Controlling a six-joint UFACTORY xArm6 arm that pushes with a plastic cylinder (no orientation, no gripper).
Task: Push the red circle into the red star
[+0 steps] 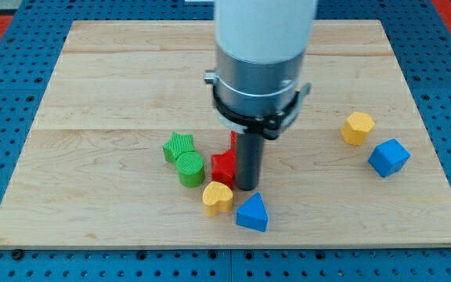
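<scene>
My tip (247,188) rests on the counter (116,78) a little below its middle, closer to the bottom edge than to the top. There are no fingers on this arm, only a straight dark rod, so nothing opens or shuts and nothing is held; the rod can only press sideways. Its left side touches, or all but touches, a red block (223,166), the one red piece that clearly shows. That block is partly hidden by the rod, and I cannot tell whether it is the circle or the star. A sliver of red (232,138) shows just above it, beside the rod, and may be a second red block, mostly covered by the arm.

Just below the tip, toward the bottom edge, sits a blue triangle (252,212), near but apart from the rod. To its left lies a yellow heart (217,197), just under the red block. Further left stands a green cylinder (190,168), beside the red block, with a green star (178,146) touching it on its upper left.

Well apart, toward the right edge, are a yellow hexagon (357,128) and, just below and right of it, a blue block (387,157), close together but not touching.

Above the tip, the arm's wide grey and white body (263,55) covers the counter's upper middle.
</scene>
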